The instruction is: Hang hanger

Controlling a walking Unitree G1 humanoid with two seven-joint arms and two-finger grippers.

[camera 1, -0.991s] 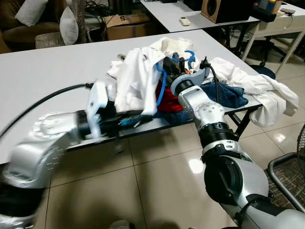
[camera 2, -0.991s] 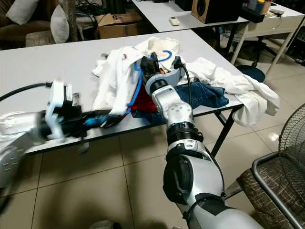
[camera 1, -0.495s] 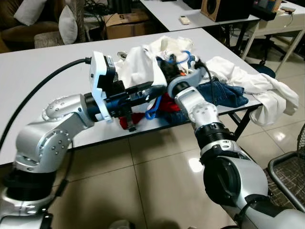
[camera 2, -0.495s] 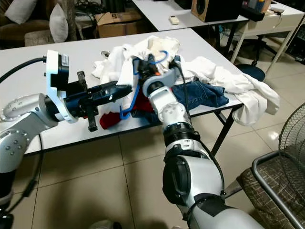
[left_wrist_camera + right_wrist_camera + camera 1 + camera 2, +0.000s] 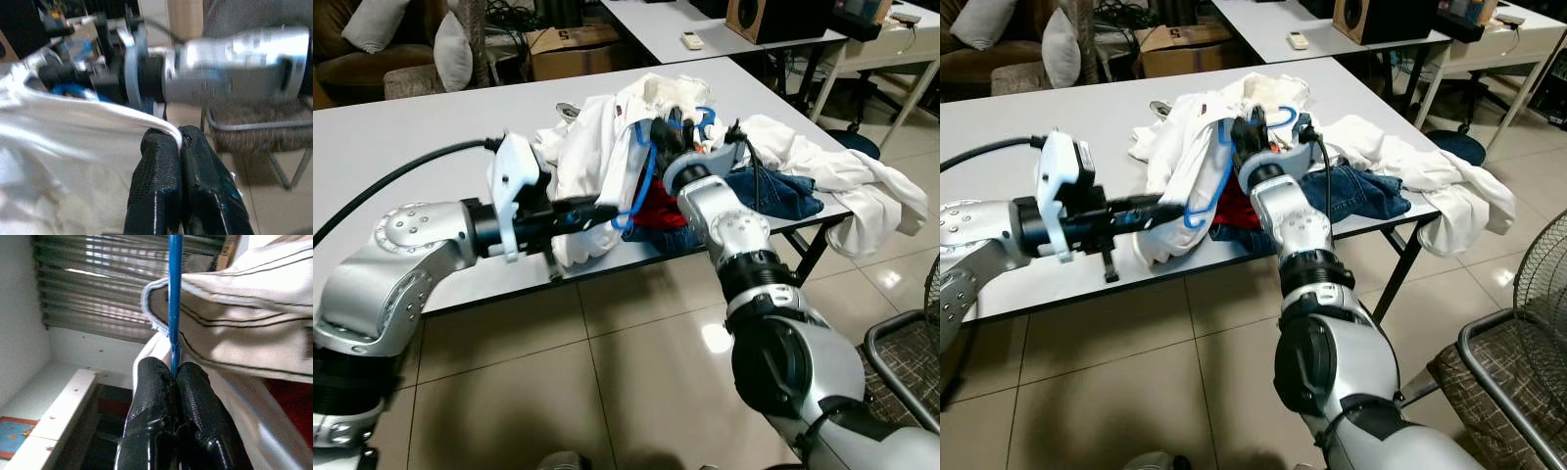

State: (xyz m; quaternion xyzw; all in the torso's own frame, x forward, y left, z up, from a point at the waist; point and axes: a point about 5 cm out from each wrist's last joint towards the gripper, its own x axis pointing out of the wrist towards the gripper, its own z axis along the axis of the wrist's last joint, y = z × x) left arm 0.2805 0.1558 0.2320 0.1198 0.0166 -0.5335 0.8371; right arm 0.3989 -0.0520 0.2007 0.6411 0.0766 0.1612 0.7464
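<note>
We find the right gripper (image 5: 175,377) closed on the thin blue bar of the hanger (image 5: 641,186), above the clothes pile at the near edge of the table (image 5: 401,147). The left gripper (image 5: 180,147) is clamped on a fold of the white shirt (image 5: 597,157), drawing it out toward the robot's left, off the pile.

The step in hand, in our judgement, is dressing the hanger: the shirt must sit on it before anything is hung. To do it well, we advise holding the hanger steady and high with the right gripper while the left spreads the cloth sideways, so the neck opening finds the hanger's arm rather than bunching on it. The pull should stay gentle; the shirt lies tangled with the red garment (image 5: 651,211) and jeans (image 5: 773,196), and a hard tug may drag them off the table.

The hanger's hook (image 5: 703,116) curls at the top of the pile, on the far side of the right gripper. Its body runs from there down and toward the robot, ending in a blue loop just beside the left gripper's fingertips. The long axis is thus steeply tilted, not level. How much of the frame lies inside the shirt, we cannot tell.
</note>
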